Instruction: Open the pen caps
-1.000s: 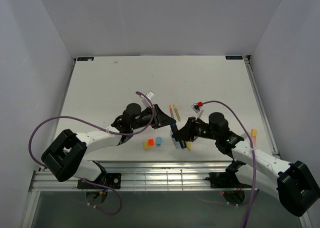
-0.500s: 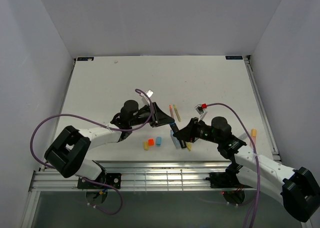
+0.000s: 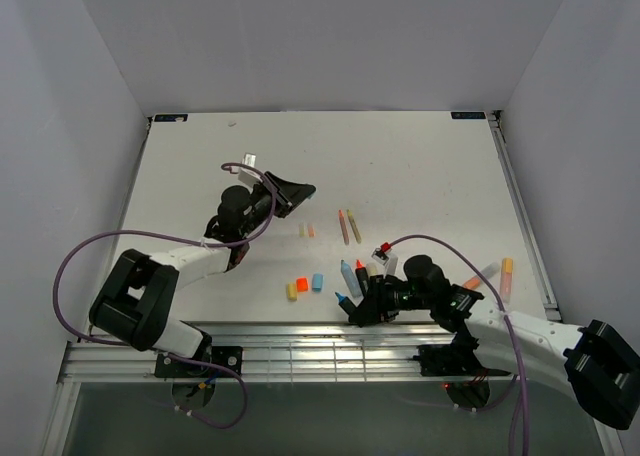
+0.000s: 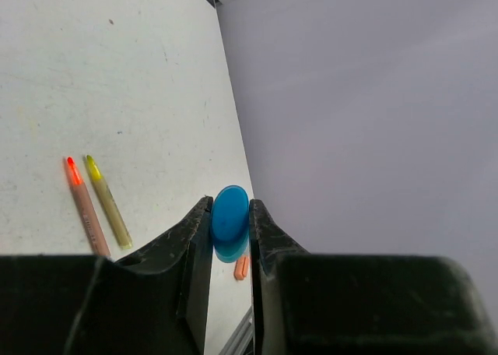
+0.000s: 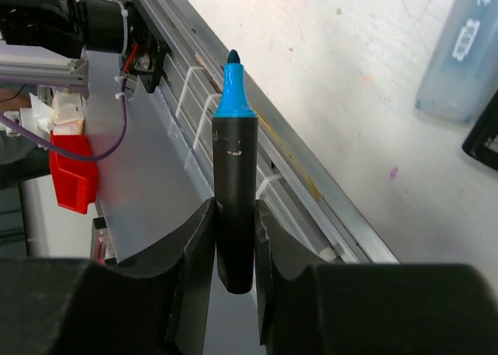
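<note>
- Cap-pulling on one pen looks finished: the blue cap (image 4: 230,213) is pinched between the fingers (image 4: 194,232) of the left gripper (image 3: 300,189), up in the middle-left of the overhead view and clear of the table (image 3: 420,166).
- The right gripper (image 3: 358,311) is clamped on the dark barrel of the blue marker (image 5: 233,215) at the lower centre of the frame. Its bare blue tip points left over the table, just inside the rail at the near edge.
- Cap and marker are well apart, so I'd say this pen is open.
- Three loose caps (image 3: 303,285), yellow, orange and blue, lie together at the lower centre.
- Next, I'd judge, each arm has to lower and let go: the cap beside that cluster, the marker flat on the table.
- From here I can't tell whether the pens at the right edge (image 3: 507,274) are capped.
</note>
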Controlling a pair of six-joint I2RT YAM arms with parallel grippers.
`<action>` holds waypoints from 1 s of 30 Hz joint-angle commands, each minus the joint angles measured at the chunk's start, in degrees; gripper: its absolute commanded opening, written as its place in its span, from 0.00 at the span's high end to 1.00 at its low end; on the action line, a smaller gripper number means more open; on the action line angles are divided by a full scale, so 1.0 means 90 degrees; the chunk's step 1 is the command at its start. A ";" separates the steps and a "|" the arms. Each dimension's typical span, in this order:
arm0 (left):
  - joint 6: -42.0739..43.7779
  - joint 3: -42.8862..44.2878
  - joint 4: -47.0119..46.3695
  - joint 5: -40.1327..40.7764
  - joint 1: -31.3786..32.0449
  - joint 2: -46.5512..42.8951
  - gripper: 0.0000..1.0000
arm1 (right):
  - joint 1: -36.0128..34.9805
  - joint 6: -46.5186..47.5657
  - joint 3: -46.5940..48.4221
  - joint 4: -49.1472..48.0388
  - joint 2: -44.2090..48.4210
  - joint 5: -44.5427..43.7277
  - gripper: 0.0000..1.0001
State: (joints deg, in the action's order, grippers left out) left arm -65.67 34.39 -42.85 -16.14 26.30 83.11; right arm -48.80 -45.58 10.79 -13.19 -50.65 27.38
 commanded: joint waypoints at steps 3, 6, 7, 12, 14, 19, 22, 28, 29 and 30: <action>0.0148 0.0183 -0.0278 0.0095 0.0036 0.0053 1.00 | -0.0047 0.0123 0.0110 0.0381 0.0422 -0.0044 0.92; 0.0401 0.0115 -0.0327 -0.0402 0.0017 0.0052 1.00 | -0.0037 0.0220 0.0198 0.0517 0.0550 -0.0199 0.92; 0.0470 0.0076 -0.0578 -0.0607 -0.0012 0.0072 1.00 | -0.0037 0.0269 0.0285 0.0683 0.0540 -0.0239 0.92; 0.0247 -0.0499 -0.1848 -0.2343 -0.0227 0.0296 1.00 | -0.0008 0.0377 0.0432 0.1006 0.0589 -0.0717 0.92; 0.0013 -0.0734 -0.2502 -0.2697 -0.0383 0.0384 1.00 | 0.0079 0.0426 0.0539 0.1210 0.0570 -0.0834 0.92; -0.1089 -0.1651 -0.4120 -0.3497 -0.0803 0.0618 1.00 | 0.0304 0.0562 0.0725 0.1406 0.0502 -0.0796 0.92; -0.1443 -0.1906 -0.4624 -0.3869 -0.0959 0.0794 1.00 | 0.0441 0.0738 0.0920 0.1709 0.0443 -0.0835 0.92; -0.0294 -0.1898 -0.2076 -0.4076 -0.1028 -0.0187 1.00 | 0.1045 0.1041 0.1174 0.2080 0.0277 -0.0767 0.92; 0.0327 -0.1772 -0.1446 -0.3844 -0.1019 -0.0433 1.00 | 0.1153 0.1070 0.1194 0.2120 0.0248 -0.0708 0.92; 0.0653 -0.1693 -0.0261 -0.3706 -0.1018 -0.0668 1.00 | 0.1260 0.1158 0.1213 0.2159 0.0218 -0.0698 0.92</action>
State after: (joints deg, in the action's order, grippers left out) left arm -70.08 16.75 -63.79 -50.13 17.34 83.64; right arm -39.77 -37.98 19.16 3.95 -48.03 20.75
